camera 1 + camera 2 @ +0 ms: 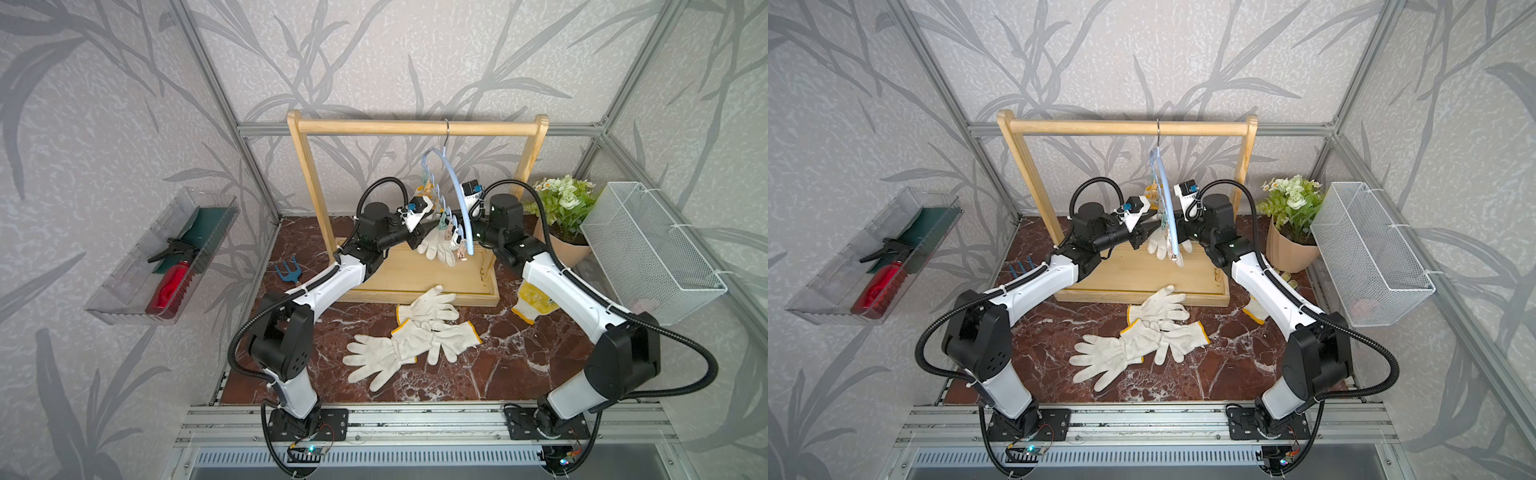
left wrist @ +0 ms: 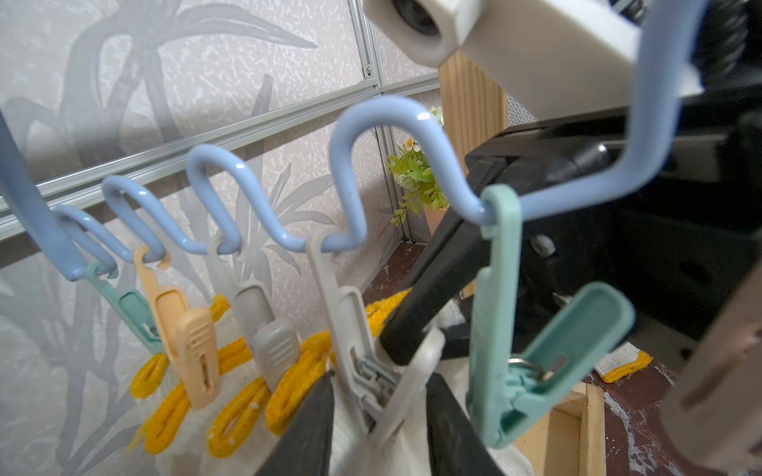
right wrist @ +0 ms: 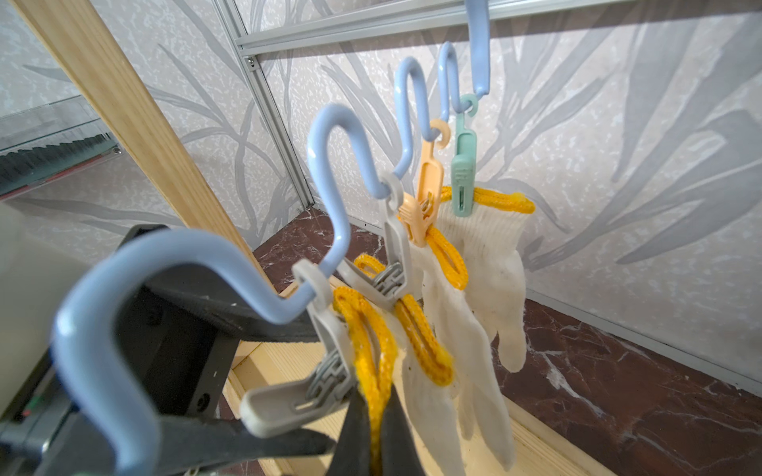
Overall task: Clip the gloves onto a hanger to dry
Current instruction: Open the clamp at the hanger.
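Observation:
The light-blue hanger (image 1: 461, 199) (image 1: 1165, 187) hangs by its hook from the wooden rack's bar. Several gloves (image 3: 495, 255) hang from its clips by their yellow cuffs. My left gripper (image 2: 379, 387) (image 1: 432, 227) has a finger on each side of a pale grey clip (image 2: 350, 321) (image 3: 288, 404), and the fingers stand open around it. My right gripper (image 3: 375, 395) (image 1: 455, 226) is shut on a glove's yellow cuff (image 3: 371, 350) right at that clip's mouth. Three more gloves (image 1: 428, 307) (image 1: 382, 357) (image 1: 453, 340) lie overlapping on the marble floor in front of the rack.
The wooden rack (image 1: 415, 126) stands on a wooden base (image 1: 415, 282). A yellow patterned glove (image 1: 534, 301) lies under my right arm. A potted plant (image 1: 565, 203) and a white mesh basket (image 1: 652, 249) are at the right. A blue hand fork (image 1: 289, 270) and a clear tray (image 1: 124, 307) are at the left.

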Tool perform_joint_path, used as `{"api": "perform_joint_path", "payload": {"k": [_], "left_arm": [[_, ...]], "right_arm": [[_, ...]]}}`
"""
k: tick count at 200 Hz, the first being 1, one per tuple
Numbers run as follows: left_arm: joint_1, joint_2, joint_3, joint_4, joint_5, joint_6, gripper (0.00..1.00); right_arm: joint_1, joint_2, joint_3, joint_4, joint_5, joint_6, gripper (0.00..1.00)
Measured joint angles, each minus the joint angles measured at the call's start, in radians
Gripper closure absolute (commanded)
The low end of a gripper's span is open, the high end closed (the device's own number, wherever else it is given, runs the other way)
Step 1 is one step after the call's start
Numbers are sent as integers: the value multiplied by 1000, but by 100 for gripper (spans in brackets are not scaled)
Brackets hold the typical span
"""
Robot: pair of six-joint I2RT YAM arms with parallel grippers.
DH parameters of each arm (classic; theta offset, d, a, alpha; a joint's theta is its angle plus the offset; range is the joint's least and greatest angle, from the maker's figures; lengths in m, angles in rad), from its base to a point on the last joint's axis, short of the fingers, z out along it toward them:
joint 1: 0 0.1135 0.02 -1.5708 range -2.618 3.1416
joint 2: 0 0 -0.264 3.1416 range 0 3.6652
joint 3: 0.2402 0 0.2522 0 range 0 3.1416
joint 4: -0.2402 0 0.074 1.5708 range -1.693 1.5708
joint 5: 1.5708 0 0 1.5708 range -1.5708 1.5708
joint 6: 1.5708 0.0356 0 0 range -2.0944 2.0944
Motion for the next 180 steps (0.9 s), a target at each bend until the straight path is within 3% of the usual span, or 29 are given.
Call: {"api": "perform_joint_path", "payload": {"k": [62, 180], "left_arm": [[0, 0, 12, -9, 66, 2, 54], [0, 0, 19, 26, 27, -28, 55]], "right_arm": [[0, 0, -4, 0, -1, -3, 100], [0, -2, -19, 2, -1, -6, 100]]}}
